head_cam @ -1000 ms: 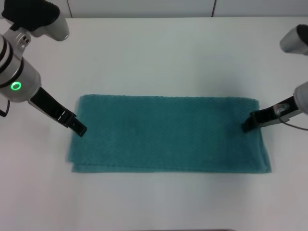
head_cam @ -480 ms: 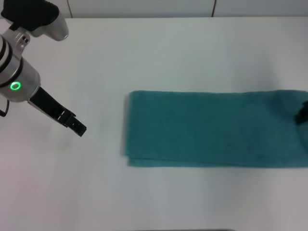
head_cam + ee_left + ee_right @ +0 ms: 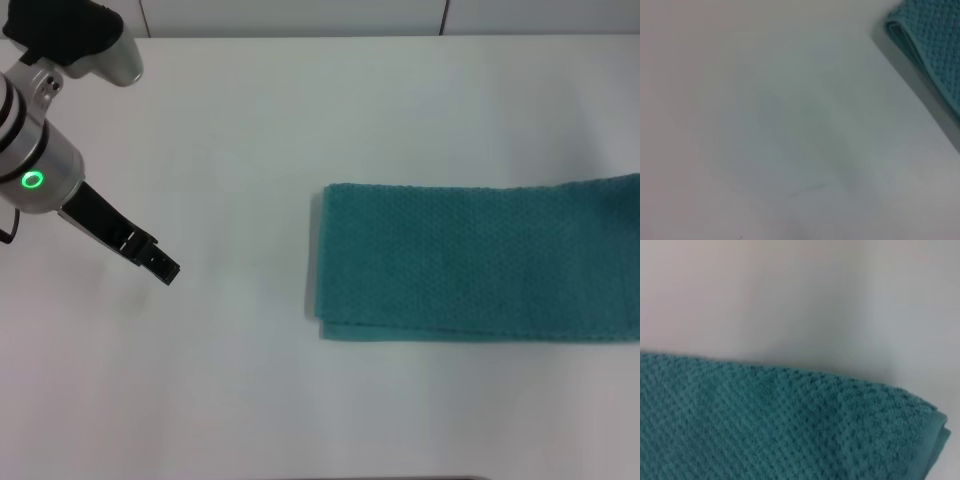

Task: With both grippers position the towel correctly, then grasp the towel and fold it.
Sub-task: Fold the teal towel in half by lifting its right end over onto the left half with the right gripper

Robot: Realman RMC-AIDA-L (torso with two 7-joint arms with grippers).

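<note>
One gripper visible: left gripper (image 3: 165,270), fingers pressed together, empty, well apart from towel (image 3: 480,262); towel off right edge, awaiting repositioning.

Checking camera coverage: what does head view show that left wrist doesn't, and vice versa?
Head only: the left claw over bare table, apart from the towel, plus the towel's long span running off the right edge.

Left wrist only: a close look at the towel's stacked layers at one corner.

Both: the teal waffle towel lying flat on the white table. Neither shows the right claw.
</note>
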